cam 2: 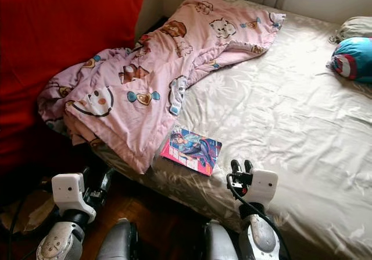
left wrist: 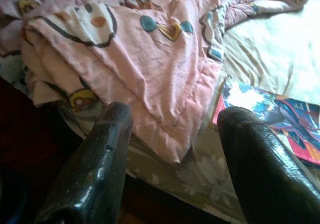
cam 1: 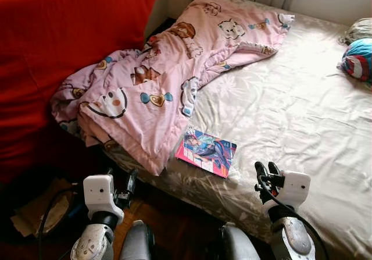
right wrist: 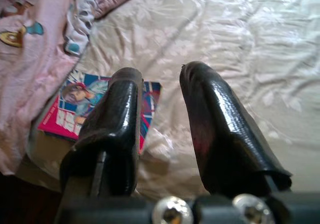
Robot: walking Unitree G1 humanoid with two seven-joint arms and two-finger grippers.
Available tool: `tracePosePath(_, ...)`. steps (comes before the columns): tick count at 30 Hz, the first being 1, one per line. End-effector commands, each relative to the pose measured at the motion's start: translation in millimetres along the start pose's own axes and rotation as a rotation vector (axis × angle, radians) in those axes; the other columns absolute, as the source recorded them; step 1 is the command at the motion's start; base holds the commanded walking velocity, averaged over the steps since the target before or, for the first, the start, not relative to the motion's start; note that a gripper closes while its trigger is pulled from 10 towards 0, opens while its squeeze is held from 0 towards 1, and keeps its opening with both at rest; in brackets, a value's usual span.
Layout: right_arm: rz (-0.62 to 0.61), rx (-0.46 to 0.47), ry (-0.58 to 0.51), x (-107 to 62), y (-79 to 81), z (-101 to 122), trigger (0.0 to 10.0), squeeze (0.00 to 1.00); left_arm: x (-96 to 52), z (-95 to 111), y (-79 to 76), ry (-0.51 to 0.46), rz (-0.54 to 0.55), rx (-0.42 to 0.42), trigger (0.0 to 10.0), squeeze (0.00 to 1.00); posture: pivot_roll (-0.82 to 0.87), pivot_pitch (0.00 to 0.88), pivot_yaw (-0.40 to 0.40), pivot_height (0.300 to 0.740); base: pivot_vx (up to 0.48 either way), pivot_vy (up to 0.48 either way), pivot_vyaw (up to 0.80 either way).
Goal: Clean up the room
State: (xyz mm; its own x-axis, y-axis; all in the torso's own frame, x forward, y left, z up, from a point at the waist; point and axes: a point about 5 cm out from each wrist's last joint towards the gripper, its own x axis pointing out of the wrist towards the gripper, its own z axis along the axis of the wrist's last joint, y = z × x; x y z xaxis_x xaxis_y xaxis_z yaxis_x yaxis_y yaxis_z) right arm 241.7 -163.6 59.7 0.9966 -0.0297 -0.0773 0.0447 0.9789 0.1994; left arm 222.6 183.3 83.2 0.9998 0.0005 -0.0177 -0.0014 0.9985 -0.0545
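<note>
A crumpled pink blanket with cartoon prints lies over the left part of the bed and hangs off its near corner. A colourful magazine lies flat on the cream sheet at the near edge, just right of the blanket's hem. My left gripper hovers low in front of the bed's corner, open and holding nothing; its wrist view looks at the blanket and magazine. My right gripper is over the near edge of the bed, right of the magazine, slightly open and holding nothing.
A red sofa stands close along the bed's left side. A blue and red pillow and a grey one lie at the far right. Curtains hang behind the bed. Crumpled paper lies in a round dark bin at lower left.
</note>
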Motion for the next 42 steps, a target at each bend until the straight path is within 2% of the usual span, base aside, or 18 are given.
tracePosePath(1,-0.01,0.004,0.029,-3.7,-2.9,-6.5,10.0,0.0,-3.5,-4.8,0.4,0.028,-0.001,0.011,10.0,0.0,0.02,0.22,-0.041,0.632,0.0,0.0,0.0)
tracePosePath(10,-0.007,-0.008,0.063,-2.5,-3.1,-10.5,10.0,0.0,-4.0,-5.4,0.9,0.035,0.002,0.014,10.0,0.0,0.03,0.228,-0.041,0.632,0.0,0.0,0.0)
tracePosePath(15,0.001,0.0,0.04,-2.7,-2.6,-9.4,10.0,0.0,-3.8,-5.2,1.3,0.033,0.003,0.013,10.0,0.0,0.03,0.228,-0.041,0.602,0.0,0.0,0.0)
tracePosePath(38,0.046,-0.024,0.047,-4.0,-0.4,-13.6,10.0,0.0,-3.7,-4.3,2.9,0.034,0.005,0.017,10.0,0.0,0.04,0.235,-0.039,0.602,0.0,0.0,0.0)
tracePosePath(42,0.059,-0.038,0.048,-4.6,0.4,-14.3,10.0,0.0,-3.9,-4.6,3.0,0.036,0.003,0.018,10.0,0.0,0.04,0.233,-0.037,0.602,0.0,0.0,0.8)
